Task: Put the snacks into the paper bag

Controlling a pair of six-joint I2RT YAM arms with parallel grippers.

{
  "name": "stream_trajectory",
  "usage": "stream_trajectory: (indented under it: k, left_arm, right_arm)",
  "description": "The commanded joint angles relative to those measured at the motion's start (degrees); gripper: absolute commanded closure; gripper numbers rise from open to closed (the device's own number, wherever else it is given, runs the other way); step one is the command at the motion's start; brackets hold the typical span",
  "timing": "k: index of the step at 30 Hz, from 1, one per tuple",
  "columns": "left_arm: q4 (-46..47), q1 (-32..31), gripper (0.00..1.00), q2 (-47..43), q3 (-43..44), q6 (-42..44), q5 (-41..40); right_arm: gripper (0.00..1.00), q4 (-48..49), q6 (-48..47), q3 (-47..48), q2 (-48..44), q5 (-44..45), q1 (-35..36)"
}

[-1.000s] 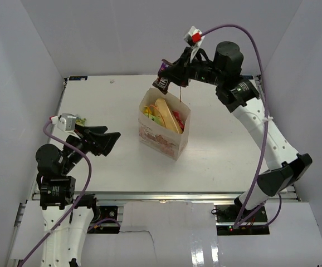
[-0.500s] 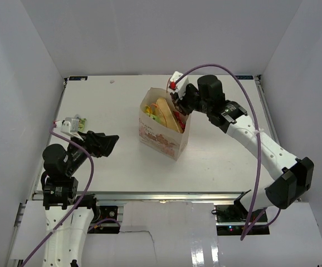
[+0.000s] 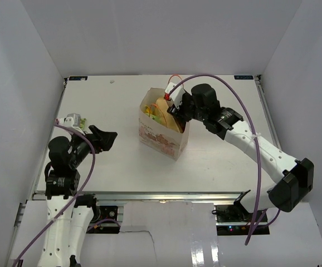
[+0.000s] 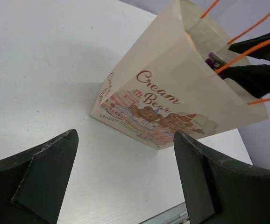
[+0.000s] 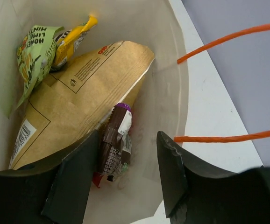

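The beige paper bag [image 3: 160, 133] stands upright mid-table, with bear print on its side [image 4: 167, 100] and orange handles [image 5: 219, 42]. My right gripper [image 3: 175, 111] is open at the bag's mouth, above the far right corner. In the right wrist view its jaws [image 5: 125, 179] stand apart, and a purple candy packet [image 5: 116, 140] lies loose in the bag beside the left finger. The golden chip bag [image 5: 69, 107], a light green packet [image 5: 34, 56] and a yellow packet [image 5: 76, 33] are also inside. My left gripper [image 3: 111, 137] is open and empty, left of the bag.
The white table [image 3: 105, 100] is walled in white at the back and both sides. A metal rail [image 3: 150, 196] runs along its near edge. The right arm's purple cable [image 3: 244, 111] arcs above the table to the right of the bag.
My right gripper came down from behind and above the bag, holding the purple packet, to the bag's mouth. The packet now lies inside. The left gripper came down a little.
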Motion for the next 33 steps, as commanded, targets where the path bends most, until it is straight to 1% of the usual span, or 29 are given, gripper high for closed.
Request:
stream_trajectory:
  k: [1, 3, 4, 5, 6, 7, 8, 9, 10, 11, 12, 13, 14, 15, 16, 17, 18, 19, 21, 22, 23, 25, 26, 28, 29, 31, 33]
  left_arm:
    - [0.0, 0.0, 0.06, 4.5, 0.8, -0.4, -3.9]
    - [0.8, 0.0, 0.06, 8.7, 1.4, -0.6, -5.5]
    - [0.9, 0.0, 0.05, 10.3, 1.8, -0.6, -6.7]
    - [0.9, 0.0, 0.04, 12.3, 2.9, -1.2, -10.5]
    - [0.2, 0.0, 0.02, 16.7, 3.6, -1.8, -13.0]
    - [-0.4, 0.3, 0.02, 19.2, 4.4, -2.5, -15.8]
    - [-1.3, 0.7, 0.02, 21.8, 6.2, -4.6, -20.4]
    - [-1.4, 2.1, 0.02, 27.4, 7.1, -5.4, -21.9]
    - [-1.3, 2.9, 0.02, 30.3, 8.1, -6.1, -23.2]
    - [-1.6, 3.6, 0.02, 33.2, 9.1, -7.0, -27.6]
    - [-1.5, 4.4, 0.02, 39.2, 11.6, -8.4, -29.4]
    - [-1.7, 6.4, 0.02, 42.5, 13.0, -8.8, -31.4]
    - [-2.5, 7.3, 0.02, 45.9, 16.5, -9.5, -35.0]
    - [-2.8, 8.5, 0.03, 49.3, 18.4, -9.5, -36.2]
    - [-3.3, 10.4, 0.03, 56.2, 20.4, -9.1, -37.0]
    - [-2.8, 11.1, 0.03, 59.6, 22.4, -8.4, -37.9]
    - [-2.1, 11.7, 0.02, 62.7, 26.2, -4.3, -37.3]
    - [-1.4, 12.4, 0.02, 68.5, 28.3, -1.4, -36.1]
    - [-1.4, 12.5, 0.02, 73.8, 33.3, 4.8, -32.4]
    - [-1.6, 12.6, 0.02, 75.9, 37.4, 8.9, -31.9]
    - [-1.4, 12.6, 0.02, 79.0, 38.9, 10.6, -31.5]
    - [-0.9, 12.5, 0.02, 81.5, 42.8, 13.6, -33.1]
    - [-1.3, 12.6, 0.02, 84.5, 44.3, 14.6, -33.5]
    - [-2.5, 12.6, 0.02, 87.2, 47.6, 15.7, -34.1]
    - [-2.6, 12.6, 0.02, 89.3, 48.1, 15.8, -34.3]
    - [-2.6, 12.6, 0.04, 90.9, 48.5, 15.8, -34.2]
    - [-2.8, 12.6, 0.08, 92.8, 48.8, 16.2, -34.3]
  right_arm:
    - [0.41, 1.2, 1.3, 4.6, -2.3, 0.4, 0.2]
    - [0.41, 0.6, 2.2, 7.0, -2.4, 0.1, 0.1]
    - [0.41, 0.5, 2.4, 7.9, -2.5, -0.1, 0.0]
    - [0.41, 0.5, 2.8, 8.8, -2.7, -0.7, -0.1]
    - [0.41, -0.1, 3.5, 11.2, -2.8, -1.5, -0.9]
    - [0.41, -0.7, 3.8, 12.3, -2.8, -4.0, -1.5]
    - [0.41, -1.4, 4.2, 13.5, -2.9, -5.6, -3.1]
    - [0.41, -2.8, 4.7, 15.5, -3.0, -9.2, -4.0]
    - [0.41, -3.5, 4.7, 16.1, -3.2, -11.3, -5.1]
    - [0.41, -4.6, 4.5, 16.5, -3.4, -13.6, -6.2]
    - [0.41, -5.8, 4.4, 16.5, -4.1, -15.8, -8.6]
    - [0.40, -6.0, 4.4, 14.7, -4.6, -19.1, -9.7]
    - [0.39, -5.8, 4.3, 13.4, -6.1, -20.4, -12.1]
    - [0.38, -5.8, 4.3, 12.0, -6.9, -21.6, -13.2]
    - [0.37, -5.8, 4.5, 9.2, -7.6, -23.3, -14.2]
    - [0.36, -5.8, 4.8, 7.9, -8.7, -24.2, -16.6]
    - [0.35, -5.8, 5.2, 6.9, -9.2, -25.3, -17.8]
    - [0.34, -5.8, 5.9, 6.0, -9.6, -27.6, -19.1]
    - [0.29, -5.9, 6.6, 3.6, -10.6, -30.2, -22.8]
    - [0.27, -5.9, 7.0, 3.1, -10.9, -32.9, -24.1]
    - [0.24, -5.9, 7.4, 2.0, -11.4, -34.1, -26.2]
    - [0.22, -5.9, 7.7, 1.0, -11.6, -36.7, -27.8]
    - [0.21, -5.9, 7.8, 0.3, -11.6, -37.1, -28.8]
    - [0.21, -5.8, 8.1, 0.0, -11.5, -38.6, -30.1]
    - [0.21, -5.8, 8.5, 0.0, -11.0, -39.1, -30.5]
    - [0.21, -5.8, 9.0, 0.4, -10.6, -39.9, -31.0]
    - [0.21, -5.8, 9.4, 0.8, -9.9, -40.8, -31.3]
